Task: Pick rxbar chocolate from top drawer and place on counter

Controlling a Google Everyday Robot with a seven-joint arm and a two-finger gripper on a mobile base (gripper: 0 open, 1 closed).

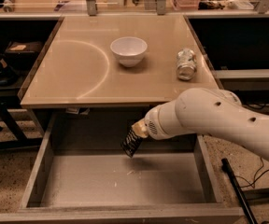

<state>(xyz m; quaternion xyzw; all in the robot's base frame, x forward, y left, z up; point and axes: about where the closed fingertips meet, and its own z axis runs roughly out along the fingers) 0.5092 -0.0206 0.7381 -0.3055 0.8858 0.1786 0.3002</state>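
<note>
The top drawer (pixel 116 183) stands pulled open below the counter (pixel 78 73), its grey bottom bare. My gripper (pixel 138 130) is at the end of the white arm, above the back of the drawer and just below the counter's front edge. It is shut on the rxbar chocolate (pixel 132 143), a black glossy bar that hangs tilted under the gripper, clear of the drawer bottom. The bar's upper end is hidden in the gripper.
A white bowl (pixel 128 50) stands on the counter at the back middle. A silvery-white can (pixel 186 64) lies on its side at the counter's right. Dark shelving and cables flank the table on both sides.
</note>
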